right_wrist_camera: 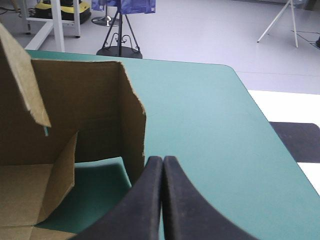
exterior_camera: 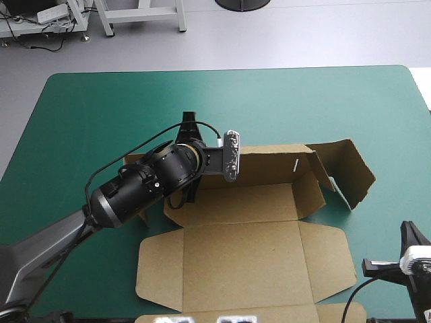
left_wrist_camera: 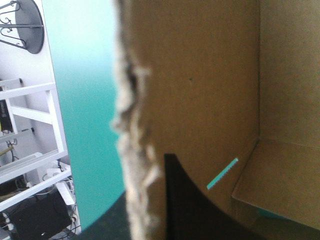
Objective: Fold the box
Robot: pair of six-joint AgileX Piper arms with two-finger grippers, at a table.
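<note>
Box [exterior_camera: 242, 259] is laid centre-near on the teal-green surface [exterior_camera: 94, 108], with far wall [exterior_camera: 269, 165] and right flap [exterior_camera: 350, 168] raised. Left end effector [left_wrist_camera: 147, 167] is clamped on the far wall's edge. Right end effector [right_wrist_camera: 162, 160] is closed and empty at the near-right corner. Near side is left open

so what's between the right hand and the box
Nothing but bare teal-green cover: in the high view the right hand sits apart from the box.

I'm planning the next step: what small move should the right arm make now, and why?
Probably open the right gripper and ease it toward the box's splayed right-end flap. The left gripper pinches the raised far wall, while the right one sits shut and apart from the box.
</note>
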